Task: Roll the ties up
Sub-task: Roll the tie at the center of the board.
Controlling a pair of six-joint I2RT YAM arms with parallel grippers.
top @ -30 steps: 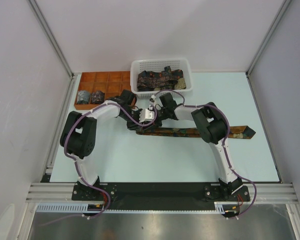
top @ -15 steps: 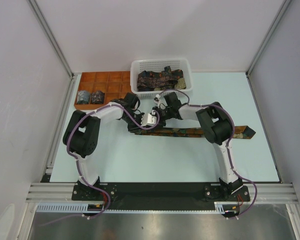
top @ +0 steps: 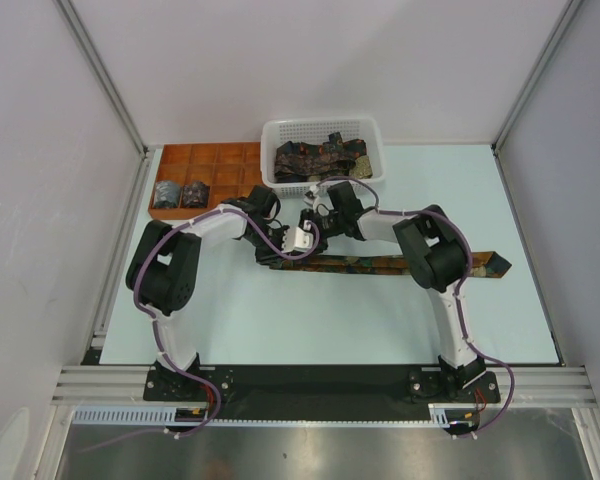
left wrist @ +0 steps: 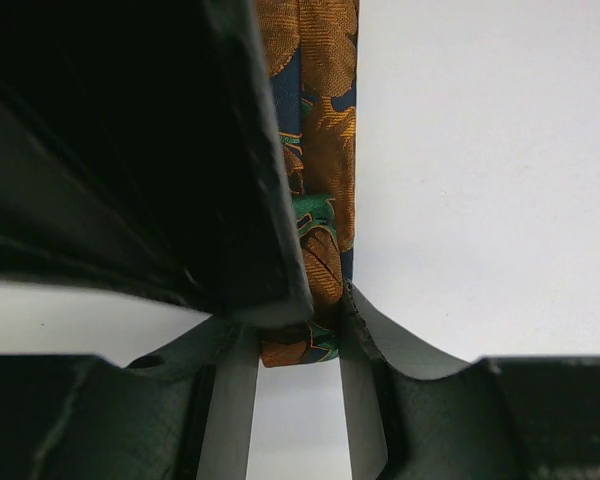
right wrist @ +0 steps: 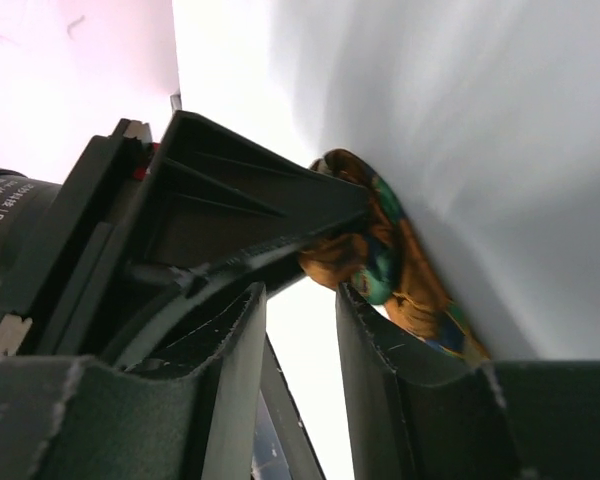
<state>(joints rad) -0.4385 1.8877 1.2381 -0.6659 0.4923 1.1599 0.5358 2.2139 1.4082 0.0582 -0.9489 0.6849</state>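
Tabletop [top: 280,330] is a pale mint sheet, with a black mounting strip [top: 320,378] along the near edge where both arms are bolted. Plain white walls [top: 310,60] on three sides, and aluminium posts [top: 100,70] run up the corners.

Counting, front to back: one laid-out tie [top: 380,264] flat across the middle of the table, its pointed wide end off to the right. One orange-brown tray [top: 225,155] at the back left has two rolled ties [top: 167,192] side by side in its front-left compartments. One white mesh basket [top: 320,124] just right of the tray holds a heap of loose ties [top: 320,158]; can't count those, they're too tangled.

Both grippers meet at the tie's narrow left end. The left gripper [left wrist: 298,320] is partway closed on that end, and the orange-and-green fabric sits between its fingers [left wrist: 365,380] and touches both. The right gripper [right wrist: 300,295] has its jaws spread with nothing between them. From its wrist camera, the curled tie end sits just past its right finger [right wrist: 370,390], right up against the other gripper's dark body.
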